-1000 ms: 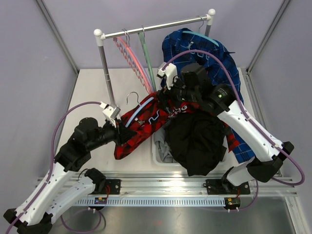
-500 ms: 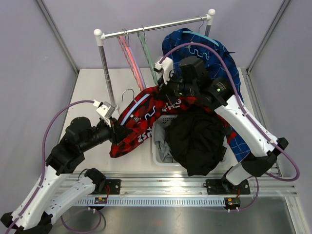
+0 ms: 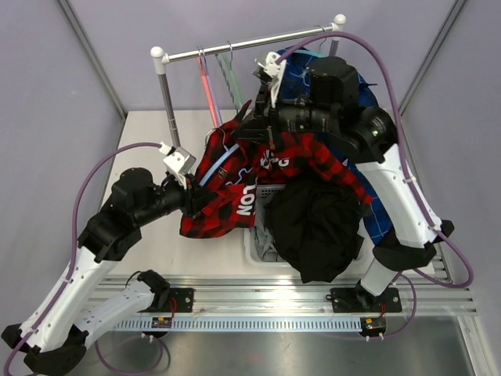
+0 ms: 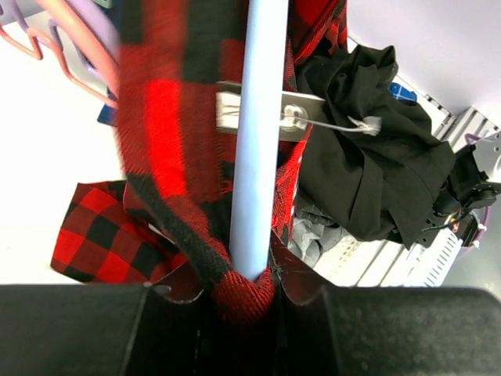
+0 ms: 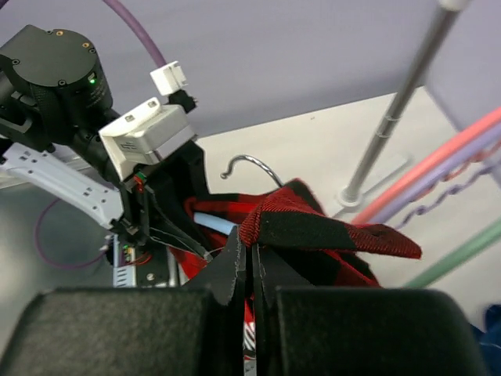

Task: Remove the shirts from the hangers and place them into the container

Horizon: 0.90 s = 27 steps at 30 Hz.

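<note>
The red-and-black plaid shirt point(image 3: 270, 168) with white lettering hangs in the air between both arms, above the table and the container's point(image 3: 252, 249) left rim. My right gripper point(image 3: 249, 131) point(image 5: 252, 249) is shut on a fold of this shirt, holding it high near the rail. My left gripper point(image 3: 197, 202) point(image 4: 243, 286) is shut on the light blue hanger point(image 3: 220, 168) point(image 4: 262, 133), with plaid cloth pinched in alongside. The hanger's metal hook point(image 5: 252, 164) sticks out of the shirt. A black shirt point(image 3: 317, 227) drapes over the container and a grey shirt point(image 4: 313, 235) lies under it.
A white-and-steel rail point(image 3: 250, 45) stands at the back with an empty pink hanger point(image 3: 207, 86) and a green hanger point(image 3: 231, 74) on it. A blue plaid shirt point(image 3: 368, 94) hangs on a teal hanger behind my right arm. The rail's left post point(image 3: 167, 110) stands near my left gripper.
My right gripper closed on the plaid shirt and lifted it up and back toward the rail. The left gripper kept its hold on the hanger and rose slightly.
</note>
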{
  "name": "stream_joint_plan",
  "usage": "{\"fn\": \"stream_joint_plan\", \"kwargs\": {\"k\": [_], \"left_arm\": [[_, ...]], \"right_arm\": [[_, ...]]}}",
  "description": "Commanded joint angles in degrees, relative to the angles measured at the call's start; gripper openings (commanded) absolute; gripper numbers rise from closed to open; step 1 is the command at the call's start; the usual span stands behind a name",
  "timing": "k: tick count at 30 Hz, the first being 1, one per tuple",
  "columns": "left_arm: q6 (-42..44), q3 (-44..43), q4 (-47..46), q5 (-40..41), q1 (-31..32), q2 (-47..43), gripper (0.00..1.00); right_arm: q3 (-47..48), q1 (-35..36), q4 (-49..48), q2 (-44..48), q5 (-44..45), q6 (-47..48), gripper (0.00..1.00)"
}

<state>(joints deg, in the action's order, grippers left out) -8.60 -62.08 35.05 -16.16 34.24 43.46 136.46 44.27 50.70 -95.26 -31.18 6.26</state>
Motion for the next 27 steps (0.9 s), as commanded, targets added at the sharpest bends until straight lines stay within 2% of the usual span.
{"fn": "stream_joint_plan", "kwargs": {"k": [1, 7, 13, 17, 20, 22, 27], "left_arm": [[0.5, -2.2, -3.9, 2.0, -0.1, 1.3, 0.0], [-0.5, -0.9, -6.4, 4.2, -0.1, 2.3, 0.0], [-2.2, 3.7, -14.0, 3.9, -0.1, -1.7, 0.0], [-2.8, 9.6, -19.7, 2.4, -0.2, -5.8, 0.0], [-4.5, 17.6, -27.5, 0.5, -0.4, -9.3, 0.0], [-5.0, 19.8, -29.9, -0.1, -0.4, -10.2, 0.0], [-4.8, 22.2, -31.7, -0.1, -0.6, -12.2, 0.0]], "right_arm": [[3.4, 1.7, -4.2, -2.8, -10.3, -4.9, 0.0], [4.6, 6.8, -4.9, -3.3, -12.4, -5.7, 0.0], [-3.7, 9.9, -0.6, -3.1, -10.8, -2.1, 0.0], [-9.7, 9.8, 8.8, -1.9, -4.2, 12.6, 0.0], [-9.4, 10.0, 18.3, -4.7, -0.6, 19.8, 0.0], [-7.8, 10.0, 23.7, -6.5, 0.0, 23.3, 0.02], [-12.1, 10.0, 23.8, -2.1, 0.5, 27.3, 0.08]]}}
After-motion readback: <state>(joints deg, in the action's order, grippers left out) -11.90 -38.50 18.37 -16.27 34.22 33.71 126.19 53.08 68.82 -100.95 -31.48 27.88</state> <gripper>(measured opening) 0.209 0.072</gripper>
